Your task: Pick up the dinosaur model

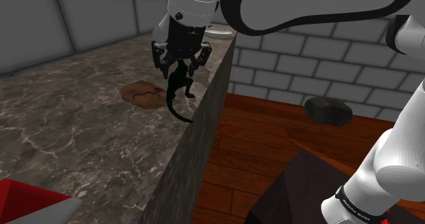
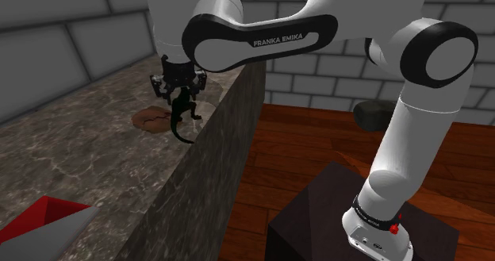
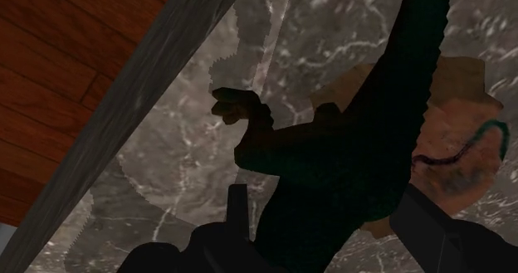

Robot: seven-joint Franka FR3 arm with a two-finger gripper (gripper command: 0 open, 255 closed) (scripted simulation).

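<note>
Clasping a dark green, long-tailed dinosaur model (image 1: 179, 88) in the all-black two-finger gripper (image 1: 181, 65), dangling it tail-down above the grey marbled stone counter (image 1: 82, 134) near its edge; seemingly finishing the pickup, needing perhaps only more lift.

Reads as a home, most likely a kitchen corner. A long worktop (image 1: 75, 137) has a dark veined-stone top and a grey slab front, counter style. The walls (image 1: 300, 62) are big grey blocks with pale joints (more cellar than show kitchen). The floor (image 1: 255, 144) is reddish wood planks. A white dish (image 1: 219, 32) sits at the worktop's far edge, and a red-and-grey thing (image 1: 24, 197) at its near corner. A dark lump (image 1: 327, 111) lies on the floor by the wall; can't tell what it is.
</note>
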